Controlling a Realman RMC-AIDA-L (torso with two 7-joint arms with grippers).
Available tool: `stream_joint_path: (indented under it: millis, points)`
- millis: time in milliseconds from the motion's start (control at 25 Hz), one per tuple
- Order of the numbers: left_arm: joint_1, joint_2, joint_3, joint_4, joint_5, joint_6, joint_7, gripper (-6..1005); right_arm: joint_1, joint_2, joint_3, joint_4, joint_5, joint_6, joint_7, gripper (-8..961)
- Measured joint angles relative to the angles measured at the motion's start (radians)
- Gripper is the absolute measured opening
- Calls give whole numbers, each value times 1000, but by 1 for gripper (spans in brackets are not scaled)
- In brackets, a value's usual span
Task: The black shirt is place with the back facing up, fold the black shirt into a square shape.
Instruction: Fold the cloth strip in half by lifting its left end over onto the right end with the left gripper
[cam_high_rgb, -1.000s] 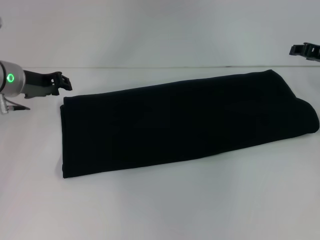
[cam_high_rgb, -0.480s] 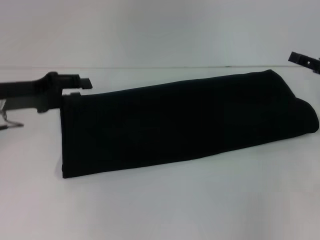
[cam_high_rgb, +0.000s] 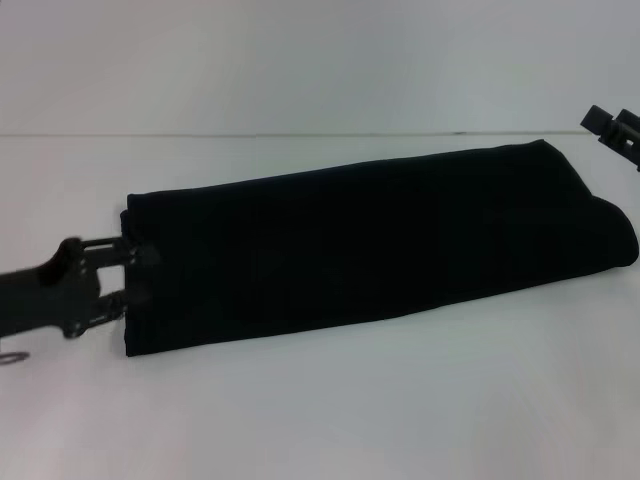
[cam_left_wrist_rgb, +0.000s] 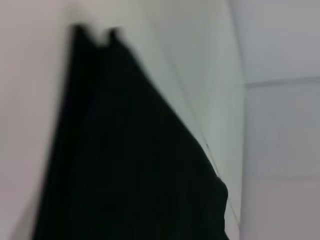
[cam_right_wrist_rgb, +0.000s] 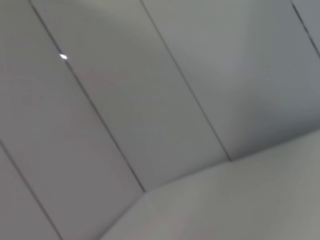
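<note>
- The black shirt (cam_high_rgb: 370, 245) lies on the white worktop (cam_high_rgb: 400, 410) as a long folded band, running from the robot's left-hand side, nearer the robot, up toward the far right.
- Its left end is a straight, nearly vertical edge; its right end is rounded and bulkier, with a soft fold showing at the far right tip.
- The near long edge rises gently from left to right, and the far long edge runs roughly parallel to it.
- The left end effector (cam_high_rgb: 135, 275) comes in low from the left edge of the head view and sits at the shirt's left end, about midway along that short edge.
- Its two dark fingers stand apart, one above the other, and their tips hover above the cloth edge; they do not pinch the fabric.
- In the left wrist view the black shirt (cam_left_wrist_rgb: 135, 165) fills most of the lower part as a dark wedge stretching away over the pale worktop (cam_left_wrist_rgb: 30, 100); this arm's own fingers do not show there.
- The right end effector (cam_high_rgb: 612, 127) hangs at the far right edge of the head view, above and apart from the shirt's right end; only a small part shows, and whether its fingers are spread or together cannot be told.
- The right wrist view shows only pale grey panels with thin seams.
</note>
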Motion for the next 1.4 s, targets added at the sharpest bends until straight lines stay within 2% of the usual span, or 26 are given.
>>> stream_joint_path:
  millis: [160, 400, 600, 680, 1400]
  points:
    - [45, -16, -28, 3, 1, -1, -58, 527, 6, 2, 23, 6, 4, -38, -47, 774]
    - [78, -20, -43, -2, 28, -26, -100, 521, -14, 9, 49, 7, -8, -97, -64, 775]
    - [78, -18, -47, -10, 62, -28, -121, 516, -44, -19, 27, 9, -95, -163, -29, 775]
    - [77, -18, -47, -10, 75, -38, -131, 514, -49, -24, 31, 9, -107, -167, -21, 775]
    - [76, -28, -45, -74, 108, -152, -153, 497, -56, -19, 34, 9, -104, -152, -21, 774]
